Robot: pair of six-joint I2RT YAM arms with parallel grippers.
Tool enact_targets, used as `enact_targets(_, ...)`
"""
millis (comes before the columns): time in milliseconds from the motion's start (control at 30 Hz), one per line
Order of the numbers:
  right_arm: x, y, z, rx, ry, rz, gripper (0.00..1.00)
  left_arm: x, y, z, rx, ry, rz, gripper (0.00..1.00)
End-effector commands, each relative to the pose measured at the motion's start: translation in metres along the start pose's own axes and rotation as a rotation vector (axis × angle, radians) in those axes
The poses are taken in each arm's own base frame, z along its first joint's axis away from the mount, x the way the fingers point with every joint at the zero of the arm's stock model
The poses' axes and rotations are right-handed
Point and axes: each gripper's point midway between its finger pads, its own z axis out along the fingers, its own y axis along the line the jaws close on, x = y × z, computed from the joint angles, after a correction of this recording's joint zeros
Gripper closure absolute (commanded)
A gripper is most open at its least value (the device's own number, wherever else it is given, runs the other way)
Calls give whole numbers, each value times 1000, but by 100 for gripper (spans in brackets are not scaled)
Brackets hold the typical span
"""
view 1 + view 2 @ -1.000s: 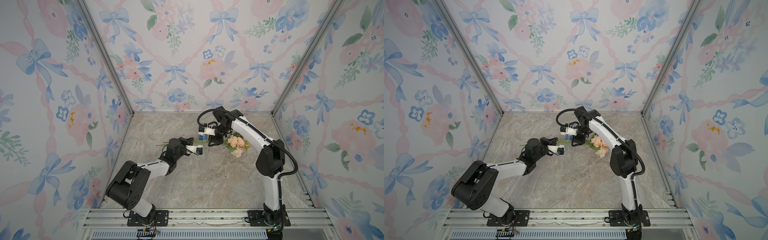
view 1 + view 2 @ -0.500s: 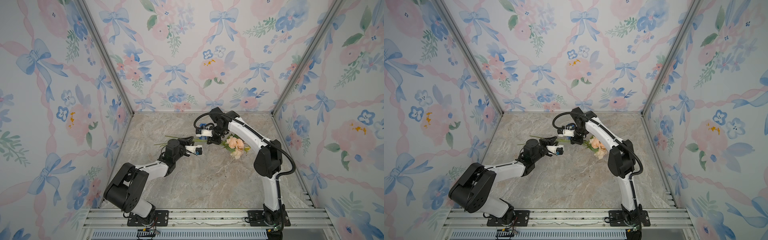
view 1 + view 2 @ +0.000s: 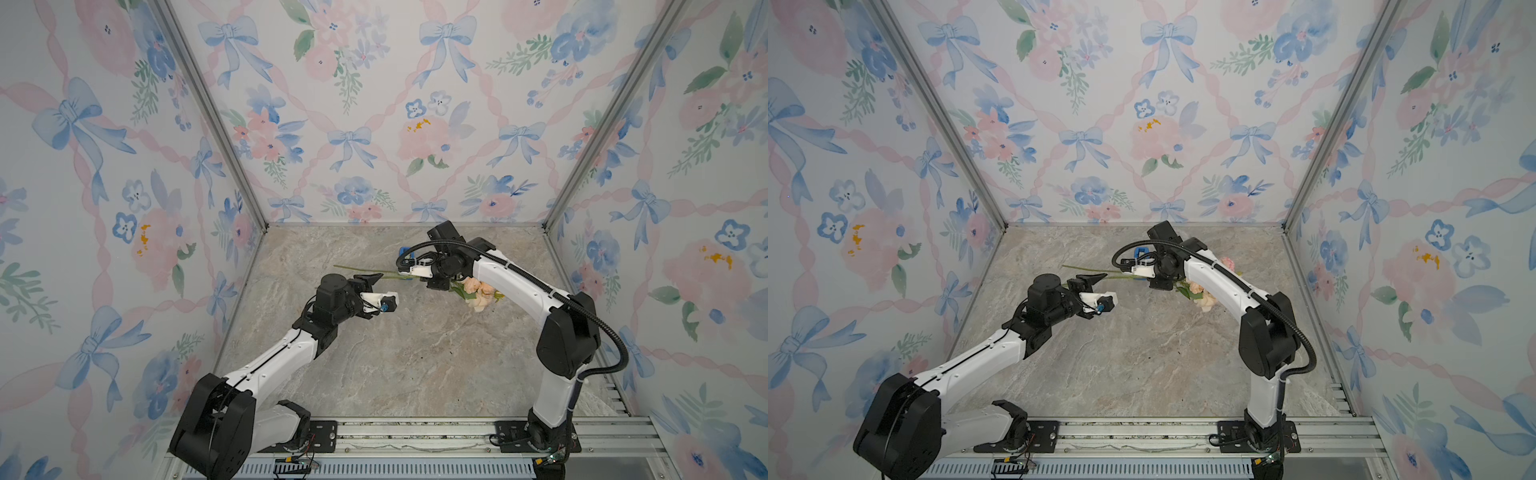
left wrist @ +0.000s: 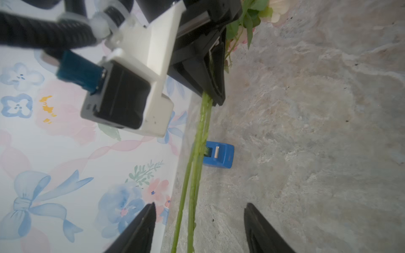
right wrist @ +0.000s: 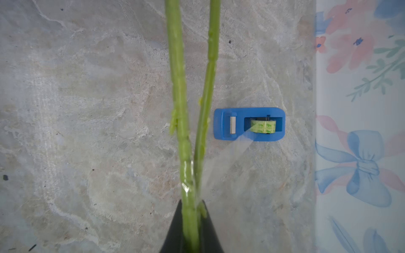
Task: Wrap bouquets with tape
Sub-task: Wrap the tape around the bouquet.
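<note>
1. Marble-look tabletop (image 3: 415,365), both top views: the bouquet (image 3: 478,291) sat towards the back, its blooms partly hidden under the arched right arm. The blue tape dispenser (image 3: 1140,252) stood behind, mostly covered by cable. The left arm reached low and forward.
2. Left wrist view: the left gripper (image 4: 199,208) was released, jaws wide on either side of the stems (image 4: 197,153) and touching neither. The right gripper (image 4: 215,92) clamped the stems.
3. Right wrist view: a clear tape strip (image 5: 228,157) ran from the dispenser to the stems just ahead of the pinched fingertips. The blooms were out of frame.

No legible text (dispenser (image 4: 223,156) mark blurred)
</note>
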Motion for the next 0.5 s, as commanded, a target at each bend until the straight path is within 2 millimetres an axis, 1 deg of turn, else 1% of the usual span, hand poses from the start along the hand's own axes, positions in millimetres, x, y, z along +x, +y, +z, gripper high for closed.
enact_targets(0,-19,-10,-15,145,-59,-92,100,2,-7,-14,98,14,-103,36)
enact_targets(67,-19,-7,-18,181,-53,-137,100,-3,5,-19,86,-18,-157,35)
enact_targets(167,-21,-9,-23,249,-55,-167,100,-10,14,-21,119,-58,-229,36)
enact_targets(233,-21,-13,-26,297,-64,-186,100,-12,11,-20,167,-59,-256,37)
enact_targets(300,-21,-12,-19,327,-61,-217,100,-11,9,-16,199,-52,-289,37)
enact_targets(333,-24,-16,-29,370,-71,-229,100,-9,6,-15,219,-47,-301,37)
enact_targets(467,-26,-18,-27,433,-73,-288,100,-6,-1,-9,278,-36,-340,34)
